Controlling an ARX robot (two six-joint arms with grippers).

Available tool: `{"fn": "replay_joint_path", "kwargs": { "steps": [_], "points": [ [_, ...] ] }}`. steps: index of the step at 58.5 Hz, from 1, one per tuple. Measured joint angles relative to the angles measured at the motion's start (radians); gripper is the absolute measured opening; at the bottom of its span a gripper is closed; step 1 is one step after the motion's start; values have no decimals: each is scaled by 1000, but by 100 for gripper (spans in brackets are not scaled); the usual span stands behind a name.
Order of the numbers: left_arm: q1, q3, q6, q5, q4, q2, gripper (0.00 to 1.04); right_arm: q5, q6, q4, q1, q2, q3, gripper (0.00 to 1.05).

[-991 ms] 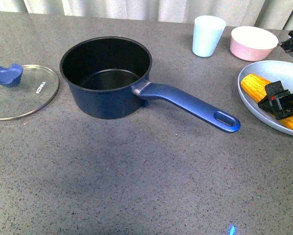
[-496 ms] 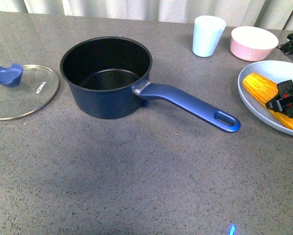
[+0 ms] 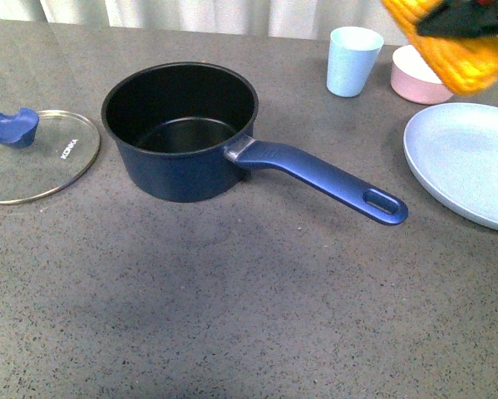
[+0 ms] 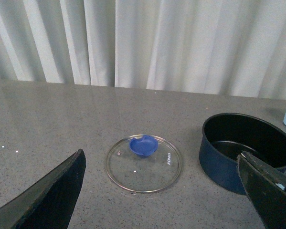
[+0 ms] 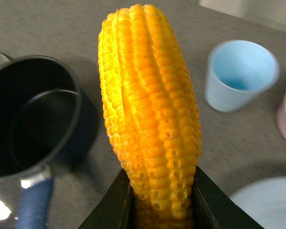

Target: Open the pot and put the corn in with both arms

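The dark blue pot [image 3: 180, 131] stands open near the table's middle, its long handle [image 3: 327, 180] pointing toward the front right. Its glass lid [image 3: 34, 155] with a blue knob lies flat to the left of it. The yellow corn [image 3: 444, 41] hangs high in the air at the top right, above the pink bowl, with my right gripper [image 5: 158, 200] shut around its middle. In the right wrist view the corn [image 5: 150, 109] stands out past the fingers, the pot [image 5: 30, 117] below and to one side. My left gripper [image 4: 164, 191] is open above the table, with the lid [image 4: 143, 162] and pot [image 4: 245, 148] ahead of it.
A light blue cup [image 3: 352, 60] and a pink bowl [image 3: 423, 76] stand at the back right. A pale blue plate [image 3: 469, 162] lies bare at the right edge. Curtains hang behind the table's far edge.
My right gripper has lifted the corn off the pale blue plate and up to the top right of the front view. The plate is now bare. Pot and lid have not moved.
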Motion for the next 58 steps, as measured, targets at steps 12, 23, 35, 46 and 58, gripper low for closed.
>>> {"fn": "replay_joint_path", "kwargs": {
  "steps": [12, 23, 35, 46, 58],
  "points": [
    [0, 0, 0, 0, 0, 0, 96, 13, 69, -49, 166, 174, 205, 19],
    [0, 0, 0, 0, 0, 0, 96, 26, 90, -102, 243, 303, 365, 19],
    [0, 0, 0, 0, 0, 0, 96, 58, 91, -171, 297, 399, 509, 18],
    [0, 0, 0, 0, 0, 0, 96, 84, 68, -215, 322, 443, 550, 38],
    [0, 0, 0, 0, 0, 0, 96, 105, 74, -186, 323, 448, 536, 72]
  ]
}}
